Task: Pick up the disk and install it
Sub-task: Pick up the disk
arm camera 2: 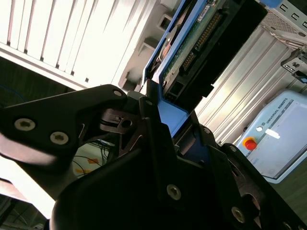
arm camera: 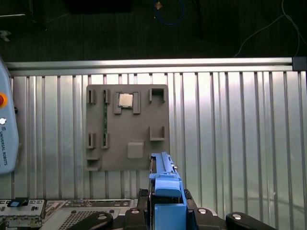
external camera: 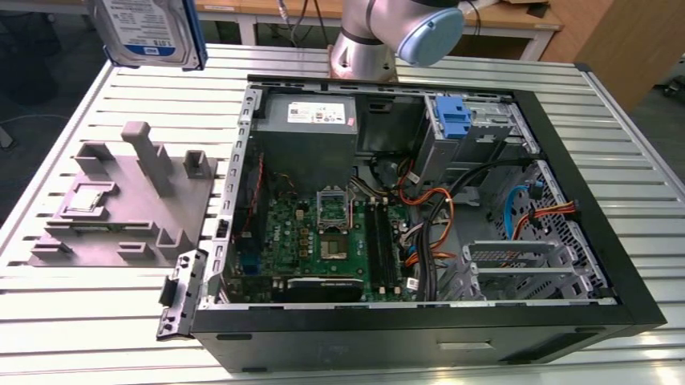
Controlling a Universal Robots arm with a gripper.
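The black two-fingered gripper (arm camera 2: pixel 172 125) is clamped on the blue plastic carrier frame of the flat, rectangular silver-grey disk (arm camera 2: pixel 192 43), which stands out from between the jaws.

In the exterior view the disk (external camera: pixel 144 32) hangs in the air at the upper left, lifted off the slatted aluminium table (external camera: pixel 621 120) and well apart from the open black computer case (external camera: pixel 428 200). This view shows its white-and-blue label.

The second wrist view shows instead its green circuit board and dark connector edge.

In the first wrist view the disk (arm camera: pixel 168 191) appears edge-on as a blue frame above the moulded grey plastic fixture plate (arm camera: pixel 127 127), which holds a small square silver chip (arm camera: pixel 125 99).
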